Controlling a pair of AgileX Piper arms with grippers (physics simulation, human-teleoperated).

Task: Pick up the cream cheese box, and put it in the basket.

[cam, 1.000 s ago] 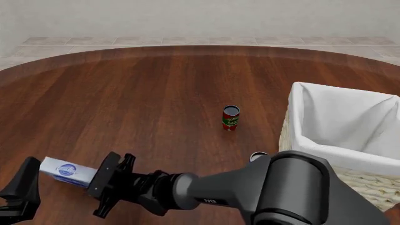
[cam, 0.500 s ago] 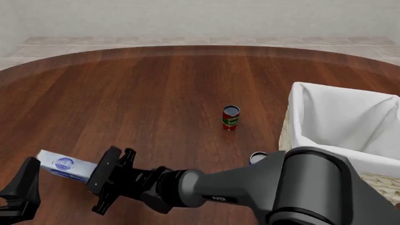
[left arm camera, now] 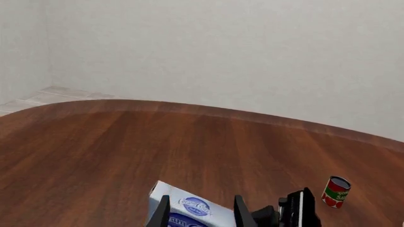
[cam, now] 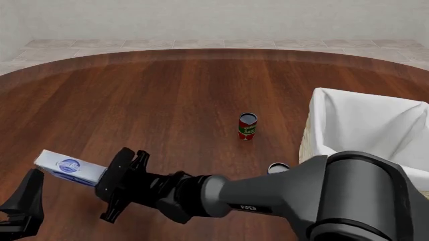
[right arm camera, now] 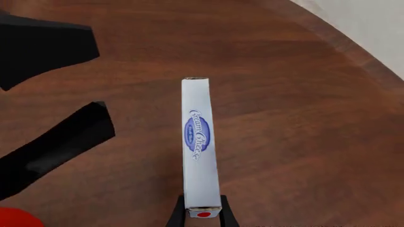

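Right gripper (right arm camera: 200,215) clamped on the red-dot end of the cream cheese box (cam: 69,167), held clear of the table at near left. Left gripper (left arm camera: 197,213) spread, empty. Carry level and high, past the tomato can (cam: 247,126), over the basket (cam: 335,150) rim before opening.

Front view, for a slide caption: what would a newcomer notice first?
The right arm's gripper reaching across the near table, shut on the cream cheese box at near left. Next, the big basket at the right edge, and a small red can standing mid-table.
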